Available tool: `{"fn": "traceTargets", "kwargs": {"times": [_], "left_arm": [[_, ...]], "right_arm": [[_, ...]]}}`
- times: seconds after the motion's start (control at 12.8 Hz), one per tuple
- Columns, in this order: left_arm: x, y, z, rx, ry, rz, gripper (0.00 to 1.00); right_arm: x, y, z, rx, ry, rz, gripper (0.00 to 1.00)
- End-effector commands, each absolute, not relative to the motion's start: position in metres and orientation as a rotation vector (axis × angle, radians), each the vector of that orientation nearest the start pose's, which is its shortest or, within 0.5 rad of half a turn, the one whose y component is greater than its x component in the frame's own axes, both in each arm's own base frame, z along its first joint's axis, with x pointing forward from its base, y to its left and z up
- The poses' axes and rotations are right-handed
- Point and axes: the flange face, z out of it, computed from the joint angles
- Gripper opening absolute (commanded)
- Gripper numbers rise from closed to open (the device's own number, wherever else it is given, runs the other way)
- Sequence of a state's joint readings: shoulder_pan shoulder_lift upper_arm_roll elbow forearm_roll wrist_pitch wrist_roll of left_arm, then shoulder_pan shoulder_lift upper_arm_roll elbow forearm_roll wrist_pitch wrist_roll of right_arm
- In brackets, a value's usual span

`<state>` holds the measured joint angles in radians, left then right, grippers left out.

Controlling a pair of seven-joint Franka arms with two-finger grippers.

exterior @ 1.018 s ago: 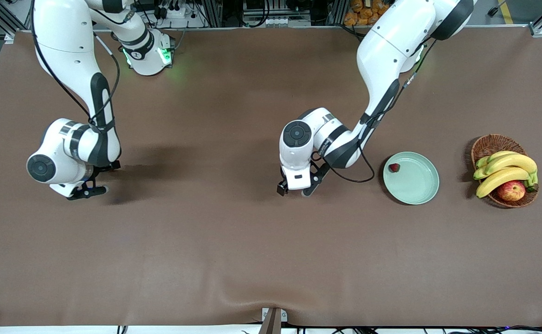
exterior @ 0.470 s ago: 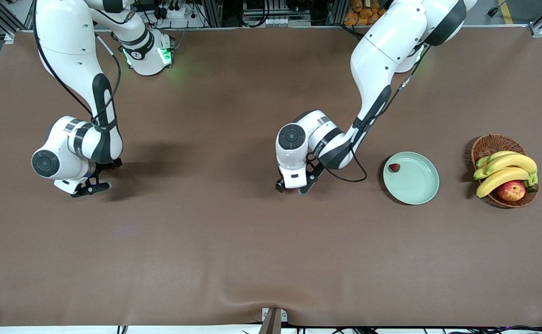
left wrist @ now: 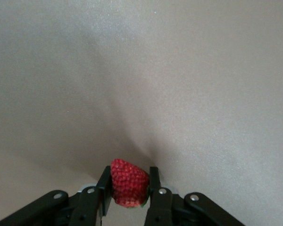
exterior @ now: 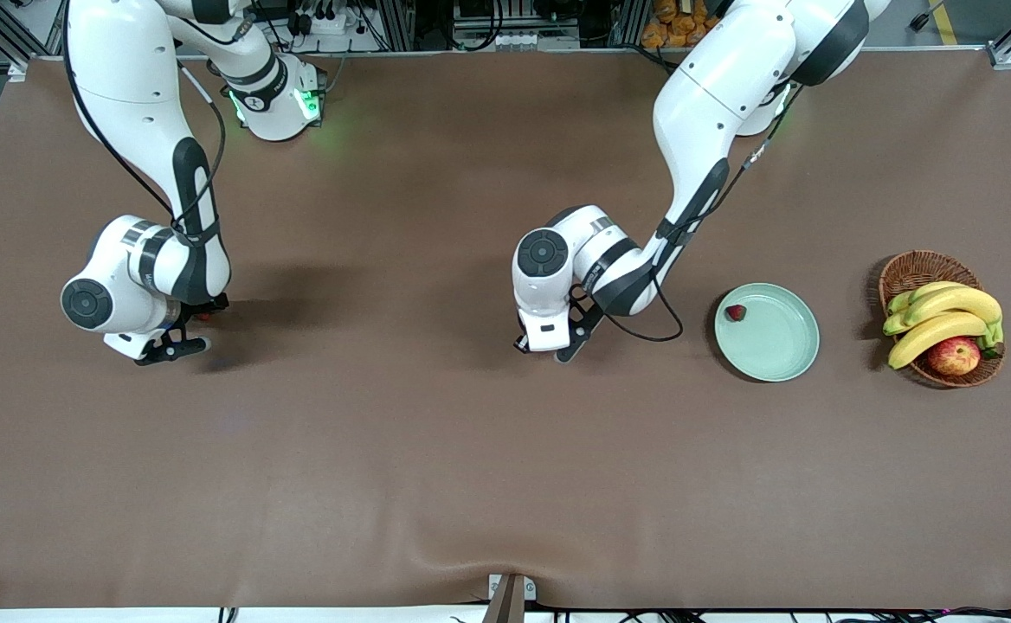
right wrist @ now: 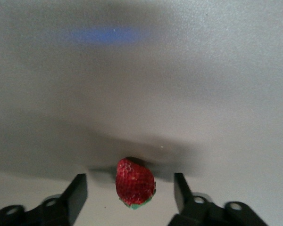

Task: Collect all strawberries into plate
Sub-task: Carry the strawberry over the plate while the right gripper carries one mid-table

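My left gripper [left wrist: 129,172] [exterior: 544,350] is down at the table's middle, shut on a small red strawberry [left wrist: 128,183] pinched between both fingers. At the right arm's end of the table, my right gripper [right wrist: 130,181] [exterior: 189,328] is low and open. A second strawberry [right wrist: 135,182] lies on the cloth between its fingers, with a gap on each side. A third strawberry [exterior: 736,312] lies in the pale mint-green plate [exterior: 782,355], near the rim that faces the left gripper. The plate sits toward the left arm's end of the table.
A brown wicker basket [exterior: 919,267] with bananas [exterior: 943,317] and a red-yellow apple [exterior: 954,356] stands beside the plate, closer to the left arm's end of the table. The brown cloth has a ripple at its front edge [exterior: 505,562].
The left gripper's fingers have shut on its strawberry. The right gripper's fingers have come somewhat closer together around the other one. Both hands shifted only slightly.
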<state>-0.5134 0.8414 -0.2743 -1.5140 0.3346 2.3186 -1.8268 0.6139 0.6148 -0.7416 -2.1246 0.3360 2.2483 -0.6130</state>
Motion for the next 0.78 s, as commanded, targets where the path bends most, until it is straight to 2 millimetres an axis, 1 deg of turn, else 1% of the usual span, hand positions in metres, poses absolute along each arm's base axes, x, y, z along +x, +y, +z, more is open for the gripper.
{"fn": "traceTargets", "kwargs": {"times": [0.0, 0.08, 0.23, 0.31, 0.39, 0.47, 0.55, 0.7], "left_arm": [[0.526, -0.472, 0.17, -2.802, -1.347, -0.098, 0.0], [0.533, -0.464, 0.177, -2.786, -1.368, -0.093, 0.0], [0.542, -0.451, 0.191, -2.748, -1.348, -0.093, 0.0], [0.553, -0.437, 0.212, -2.744, -1.341, -0.095, 0.0], [0.562, -0.425, 0.23, -2.753, -1.325, -0.064, 0.0], [0.572, -0.411, 0.253, -2.776, -1.318, -0.034, 0.0], [0.58, -0.398, 0.273, -2.793, -1.297, -0.01, 0.0], [0.595, -0.363, 0.3, -2.808, -1.238, 0.044, 0.0]], "right_arm": [[0.525, -0.08, 0.168, -3.117, -0.398, 0.499, 0.16], [0.526, -0.081, 0.168, -3.114, -0.386, 0.491, 0.14], [0.526, -0.079, 0.169, -3.112, -0.387, 0.489, 0.09], [0.528, -0.079, 0.172, -3.11, -0.391, 0.478, 0.08], [0.531, -0.077, 0.176, -3.108, -0.405, 0.461, 0.08], [0.535, -0.075, 0.18, -3.105, -0.431, 0.443, 0.08], [0.544, -0.072, 0.19, -3.102, -0.473, 0.402, 0.08], [0.564, -0.065, 0.209, -3.094, -0.591, 0.326, 0.08]]}}
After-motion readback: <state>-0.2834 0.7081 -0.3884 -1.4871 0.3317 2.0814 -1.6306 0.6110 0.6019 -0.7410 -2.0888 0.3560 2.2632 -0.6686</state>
